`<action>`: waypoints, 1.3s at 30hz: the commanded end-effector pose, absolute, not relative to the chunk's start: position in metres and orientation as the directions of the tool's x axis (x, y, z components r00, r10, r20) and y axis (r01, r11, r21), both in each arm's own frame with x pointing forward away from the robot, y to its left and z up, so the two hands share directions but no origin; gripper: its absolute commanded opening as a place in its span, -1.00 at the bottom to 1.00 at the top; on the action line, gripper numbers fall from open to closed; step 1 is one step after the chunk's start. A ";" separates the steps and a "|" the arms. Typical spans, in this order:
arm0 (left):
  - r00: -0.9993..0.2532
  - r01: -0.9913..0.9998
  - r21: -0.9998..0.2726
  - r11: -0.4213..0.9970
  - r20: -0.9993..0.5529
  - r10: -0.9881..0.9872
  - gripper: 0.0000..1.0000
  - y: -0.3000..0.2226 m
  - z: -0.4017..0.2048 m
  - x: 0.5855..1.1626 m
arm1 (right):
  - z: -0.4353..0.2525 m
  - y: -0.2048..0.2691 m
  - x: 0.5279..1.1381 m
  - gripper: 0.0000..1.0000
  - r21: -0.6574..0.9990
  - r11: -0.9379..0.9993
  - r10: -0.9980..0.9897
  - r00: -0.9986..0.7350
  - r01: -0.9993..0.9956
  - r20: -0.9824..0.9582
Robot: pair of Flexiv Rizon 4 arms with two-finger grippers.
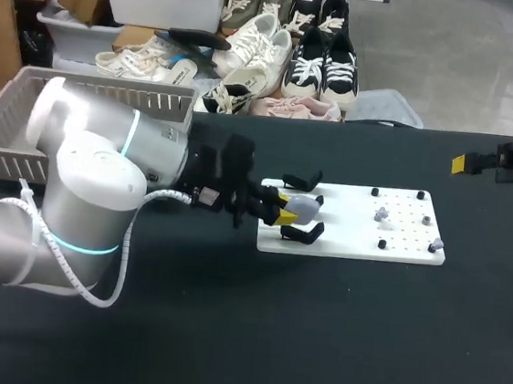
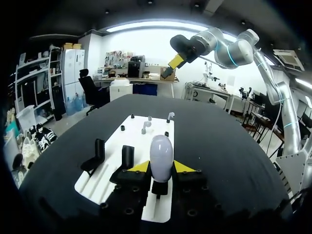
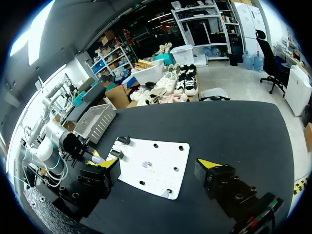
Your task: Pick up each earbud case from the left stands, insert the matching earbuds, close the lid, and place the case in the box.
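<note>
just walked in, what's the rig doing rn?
The left arm's pincer is around the pale lavender egg-shaped earbud case, which stands upright on its black stand on the white pegboard. It's gripped. The right pincer hangs open and empty over the table's right side.

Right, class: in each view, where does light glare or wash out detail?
Head view: the left arm is blown out white. Left wrist view: soft sheen on the case. Right wrist view: the white board stands bright on the dark table.
</note>
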State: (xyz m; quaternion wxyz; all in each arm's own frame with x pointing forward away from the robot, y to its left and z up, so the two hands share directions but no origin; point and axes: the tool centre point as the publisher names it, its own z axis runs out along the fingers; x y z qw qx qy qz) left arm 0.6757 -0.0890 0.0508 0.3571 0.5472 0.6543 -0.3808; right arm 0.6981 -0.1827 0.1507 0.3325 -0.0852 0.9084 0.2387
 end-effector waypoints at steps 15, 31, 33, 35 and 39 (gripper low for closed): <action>-0.106 0.993 -0.092 0.071 -0.969 0.222 -1.00 -0.057 0.143 0.630 | 0.150 -0.184 0.699 1.00 0.381 0.868 0.002 -0.764 -0.319 -0.645; -0.016 0.999 -0.013 0.050 -0.997 0.071 -1.00 -0.063 0.166 0.605 | 0.150 -0.184 0.699 1.00 0.381 0.868 0.002 -0.764 -0.319 -0.645; -0.004 0.999 -0.001 0.046 -0.998 0.065 -1.00 -0.064 0.166 0.603 | 0.150 -0.184 0.699 1.00 0.381 0.868 0.002 -0.764 -0.319 -0.645; 0.010 0.999 0.012 0.043 -0.999 0.054 -1.00 -0.064 0.166 0.601 | 0.150 -0.184 0.699 1.00 0.381 0.868 0.002 -0.764 -0.319 -0.645; 0.026 0.999 0.028 0.041 -0.998 0.051 -1.00 -0.066 0.163 0.599 | 0.150 -0.184 0.699 1.00 0.381 0.868 0.002 -0.764 -0.319 -0.645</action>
